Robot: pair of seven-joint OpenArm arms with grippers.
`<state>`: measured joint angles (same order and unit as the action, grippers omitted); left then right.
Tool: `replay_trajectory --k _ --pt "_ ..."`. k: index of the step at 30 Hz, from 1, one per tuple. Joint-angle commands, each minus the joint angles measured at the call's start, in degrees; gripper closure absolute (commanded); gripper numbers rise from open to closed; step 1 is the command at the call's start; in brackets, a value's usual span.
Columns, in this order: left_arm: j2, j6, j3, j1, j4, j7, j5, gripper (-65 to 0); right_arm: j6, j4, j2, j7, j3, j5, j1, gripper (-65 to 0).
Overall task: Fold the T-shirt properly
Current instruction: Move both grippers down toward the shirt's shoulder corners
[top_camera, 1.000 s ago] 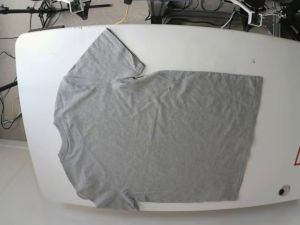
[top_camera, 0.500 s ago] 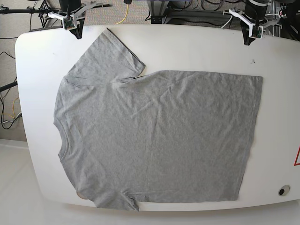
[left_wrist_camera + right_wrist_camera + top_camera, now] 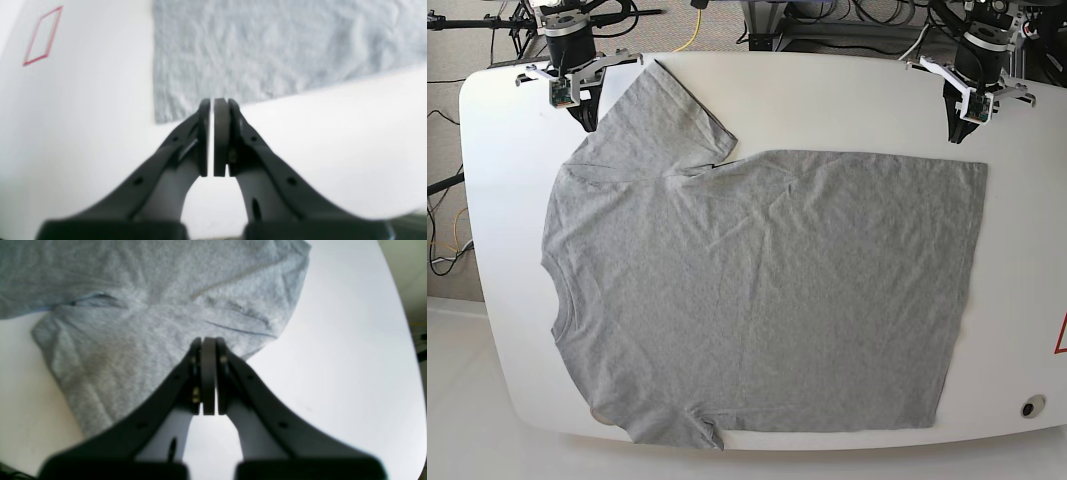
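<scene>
The grey T-shirt (image 3: 757,290) lies spread flat on the white table (image 3: 847,100), collar to the left and hem to the right. One sleeve points to the far edge, slanting right. In the base view my right gripper (image 3: 587,122) hovers shut at the outer edge of that far sleeve (image 3: 133,340). My left gripper (image 3: 955,135) is shut just beyond the shirt's far hem corner (image 3: 160,116). In the left wrist view the left gripper (image 3: 213,101) has nothing between its pads. In the right wrist view the right gripper (image 3: 207,340) is likewise empty above the sleeve.
A red outlined mark (image 3: 1061,335) and a small dark round fitting (image 3: 1030,407) sit near the table's right front corner. Cables and stands crowd the floor behind the far edge. The shirt's near sleeve (image 3: 677,430) reaches the front edge.
Both arms have come forward from behind the table's far edge toward the shirt's far side. The shirt itself has not moved.
</scene>
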<state>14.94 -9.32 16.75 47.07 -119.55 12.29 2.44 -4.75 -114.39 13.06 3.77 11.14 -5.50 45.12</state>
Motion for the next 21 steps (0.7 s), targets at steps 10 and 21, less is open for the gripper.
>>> replay_trajectory --k 10,21 --pt "4.34 1.87 0.88 -1.76 0.28 -1.63 0.23 -1.9 -2.47 -0.78 -2.94 1.43 0.28 1.11 -5.33 0.0" --pt "3.52 1.72 0.76 -3.57 1.73 -4.18 0.36 0.0 -5.12 -0.94 -6.04 4.13 -0.05 0.25 -7.73 0.0"
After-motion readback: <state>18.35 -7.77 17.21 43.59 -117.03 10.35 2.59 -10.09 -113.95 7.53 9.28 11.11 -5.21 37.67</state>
